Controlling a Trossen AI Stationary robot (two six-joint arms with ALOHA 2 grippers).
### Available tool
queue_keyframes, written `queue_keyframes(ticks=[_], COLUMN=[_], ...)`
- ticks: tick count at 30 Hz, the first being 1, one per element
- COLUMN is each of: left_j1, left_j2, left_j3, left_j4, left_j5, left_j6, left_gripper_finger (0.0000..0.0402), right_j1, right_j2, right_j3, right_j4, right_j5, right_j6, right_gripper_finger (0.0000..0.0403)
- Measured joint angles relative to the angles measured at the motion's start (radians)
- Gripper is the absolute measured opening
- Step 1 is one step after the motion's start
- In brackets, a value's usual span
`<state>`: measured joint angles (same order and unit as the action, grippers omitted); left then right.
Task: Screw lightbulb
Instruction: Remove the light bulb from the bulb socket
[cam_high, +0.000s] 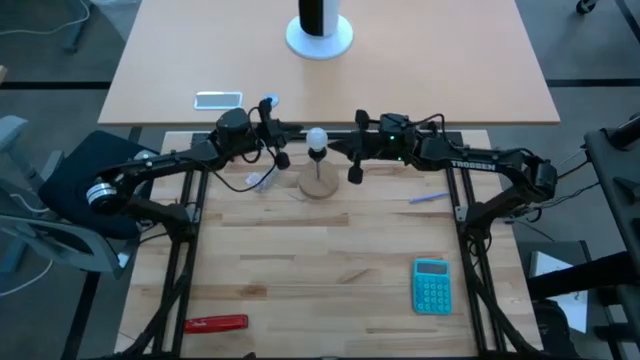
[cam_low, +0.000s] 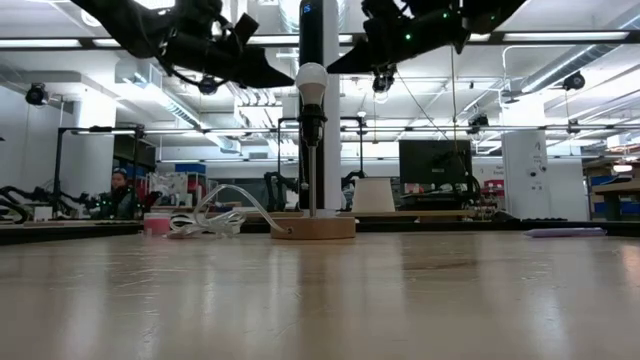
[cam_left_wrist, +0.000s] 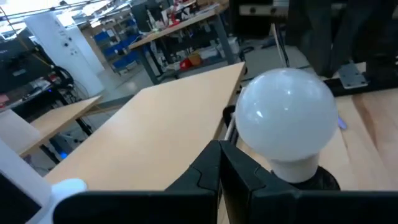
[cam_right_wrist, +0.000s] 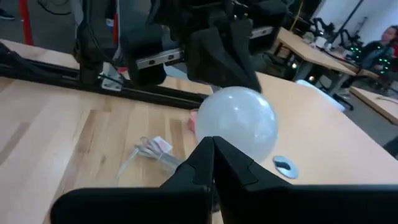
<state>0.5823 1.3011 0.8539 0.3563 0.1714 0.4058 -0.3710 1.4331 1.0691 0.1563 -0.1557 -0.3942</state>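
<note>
The white lightbulb (cam_high: 317, 137) sits upright with its narrow end in the dark socket on the stem of the round wooden disc stand (cam_high: 320, 186); it also shows in the low view (cam_low: 311, 80). My left gripper (cam_high: 297, 131) is shut, level with the bulb on its left side (cam_left_wrist: 219, 149). My right gripper (cam_high: 337, 150) is shut, level with the bulb on its right side (cam_right_wrist: 212, 142). Both tips come right up to the bulb (cam_left_wrist: 286, 118) (cam_right_wrist: 239, 121). My left gripper's shut tip stands close beside the bulb's round head, coming level from the table's left; I cannot tell whether it touches. My right gripper's shut tip stands against the bulb's round head from the table's right; I cannot tell whether it touches.
A bundled clear-white cord lies left of the stand. A purple pen (cam_high: 428, 198) lies to the right, a teal calculator (cam_high: 432, 285) at the near right, a red tool (cam_high: 215, 323) at the near left. A second table (cam_high: 330, 80) stands beyond.
</note>
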Motion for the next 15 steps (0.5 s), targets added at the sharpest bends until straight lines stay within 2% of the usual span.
queue_keyframes(ticks=[6,9,15], left_j1=[-0.01,-0.013,-0.016], left_j2=[0.023,0.022,0.004], left_j3=[0.0,0.0,0.0], left_j4=[0.006,-0.005,-0.061], left_j5=[0.046,0.09,0.199], left_j6=[-0.004,0.002,0.016], left_gripper_finger=[0.0,0.0,0.0], right_j1=[0.0,0.001,-0.004], right_j2=[0.057,0.061,0.049], right_j3=[0.0,0.0,0.0], right_j4=[0.067,0.073,0.059], right_j5=[0.009,0.078,0.136], right_j6=[0.032,0.03,0.022], right_gripper_finger=[0.0,0.0,0.0])
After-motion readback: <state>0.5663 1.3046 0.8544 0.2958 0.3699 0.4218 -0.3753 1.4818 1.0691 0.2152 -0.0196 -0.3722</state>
